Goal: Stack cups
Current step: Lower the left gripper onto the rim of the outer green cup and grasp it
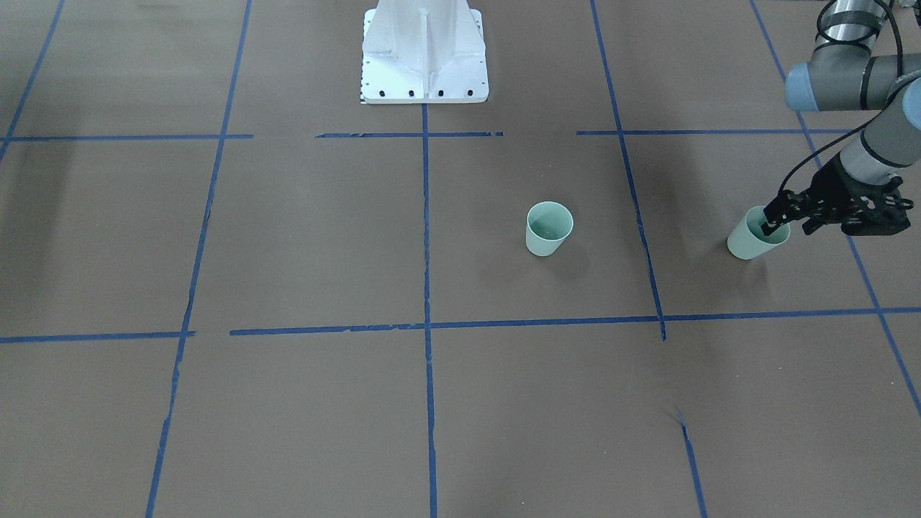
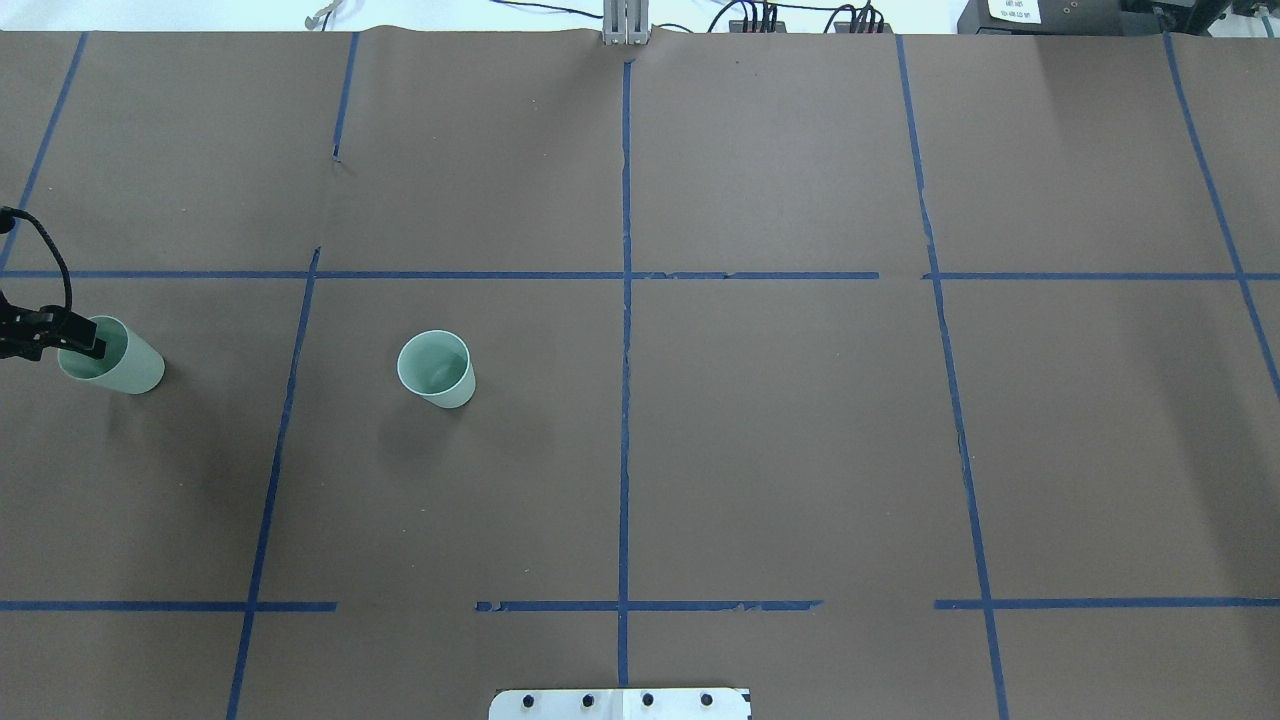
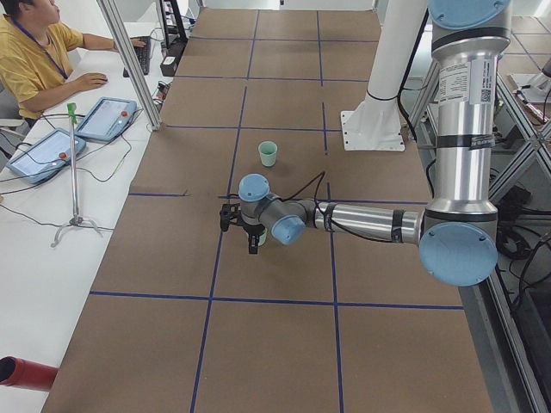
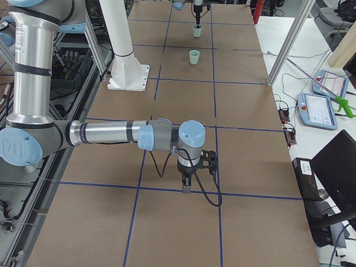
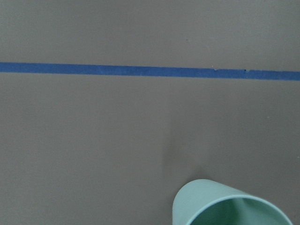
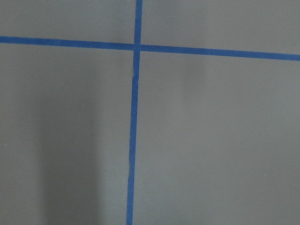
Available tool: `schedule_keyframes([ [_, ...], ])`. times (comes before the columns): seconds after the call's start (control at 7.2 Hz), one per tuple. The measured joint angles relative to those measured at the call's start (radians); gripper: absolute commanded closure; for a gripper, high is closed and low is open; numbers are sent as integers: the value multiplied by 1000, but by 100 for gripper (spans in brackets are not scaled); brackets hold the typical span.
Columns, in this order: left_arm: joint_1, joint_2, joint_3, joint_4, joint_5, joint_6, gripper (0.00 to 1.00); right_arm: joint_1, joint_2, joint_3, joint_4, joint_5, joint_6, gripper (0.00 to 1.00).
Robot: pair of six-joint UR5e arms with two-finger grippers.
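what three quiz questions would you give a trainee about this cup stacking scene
1. True or false: the centre cup sits inside the end cup.
2. Which gripper is at the end cup? A. the left gripper B. the right gripper C. neither
3. Where does one finger of the left gripper reach?

Key
1. False: the two cups stand apart, each on its own base.
2. A: the right gripper is far from both cups.
3. Inside the end cup's rim, with the other finger outside it.
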Motion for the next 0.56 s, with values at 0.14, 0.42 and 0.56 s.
schedule_keyframes([
  [0.14,2,0,-2,7,-4,2,100,0,0,0,0,0,0,0],
  [0.42,3,-2,-7,30,-8,7,100,1,0,0,0,0,0,0],
  [0.56,3,-3,-11,34,-8,9,100,1,0,0,0,0,0,0],
])
